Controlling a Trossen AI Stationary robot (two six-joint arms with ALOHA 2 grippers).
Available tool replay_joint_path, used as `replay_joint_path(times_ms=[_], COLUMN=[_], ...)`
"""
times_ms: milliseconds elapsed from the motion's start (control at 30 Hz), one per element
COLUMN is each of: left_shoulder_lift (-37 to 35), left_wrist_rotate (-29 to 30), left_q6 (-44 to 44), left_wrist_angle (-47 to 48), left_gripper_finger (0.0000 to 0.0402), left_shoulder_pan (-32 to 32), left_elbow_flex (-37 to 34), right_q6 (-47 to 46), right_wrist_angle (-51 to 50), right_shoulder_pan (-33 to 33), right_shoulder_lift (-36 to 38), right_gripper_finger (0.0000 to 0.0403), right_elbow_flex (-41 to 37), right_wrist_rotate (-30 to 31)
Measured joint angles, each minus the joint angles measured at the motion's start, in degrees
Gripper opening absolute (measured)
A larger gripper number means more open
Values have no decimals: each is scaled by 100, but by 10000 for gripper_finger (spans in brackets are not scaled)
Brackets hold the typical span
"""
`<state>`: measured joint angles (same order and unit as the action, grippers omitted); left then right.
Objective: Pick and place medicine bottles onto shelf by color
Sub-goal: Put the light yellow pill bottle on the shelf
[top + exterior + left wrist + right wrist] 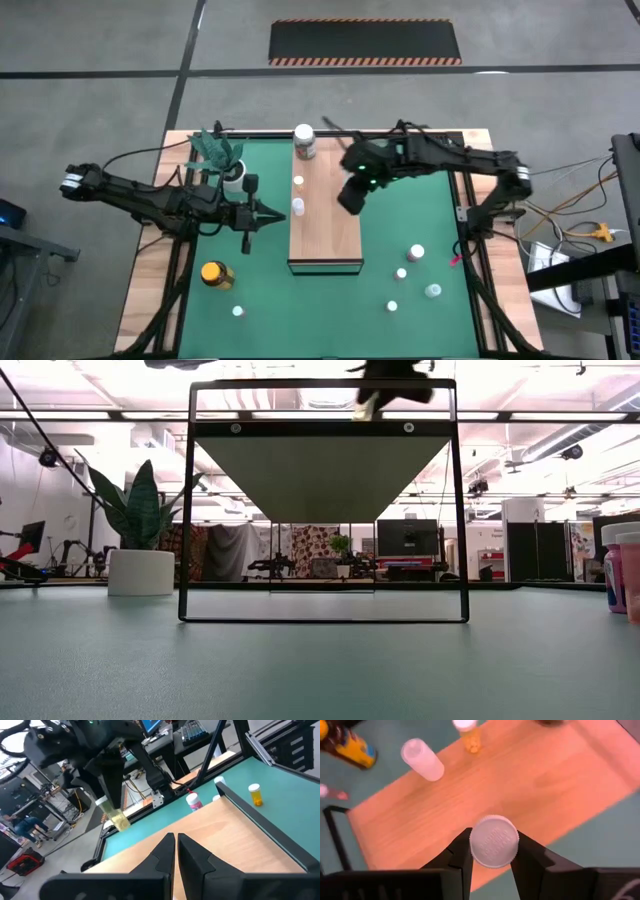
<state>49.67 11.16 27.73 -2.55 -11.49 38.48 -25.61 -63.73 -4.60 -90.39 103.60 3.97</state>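
Wood, plastic and matt mat

The shelf shows smooth light wood grain; the white bottle cap looks ridged plastic; the green mat is matt.

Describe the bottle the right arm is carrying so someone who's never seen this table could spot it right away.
Find the long light-brown wooden shelf in the middle of the green mat. Above its right edge hangs the right end effector, shut on a small yellowish bottle with a white ribbed cap. Unlike the bottles standing on the shelf or mat, it hangs in the air.
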Motion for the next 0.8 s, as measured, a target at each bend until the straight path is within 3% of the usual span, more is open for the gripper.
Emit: replay_joint_path(times_ms=[400, 800], left_shoulder_lift=[-537, -592], left_wrist_rotate=[0, 0], left_q6=[-87, -193], left_wrist_angle=[-101, -91], left_gripper_finger=[3, 3], left_shoulder_pan=[-1, -2], left_elbow_flex=[-247, -311], right_q6=[1333, 1666], right_wrist_angle=[-840, -1006], right_shoulder_pan=[-192, -502], right_shoulder_lift=[-1891, -2615], right_gripper_finger=[94, 94], right_elbow_flex=[2171, 2635], right_wrist_rotate=[6, -167])
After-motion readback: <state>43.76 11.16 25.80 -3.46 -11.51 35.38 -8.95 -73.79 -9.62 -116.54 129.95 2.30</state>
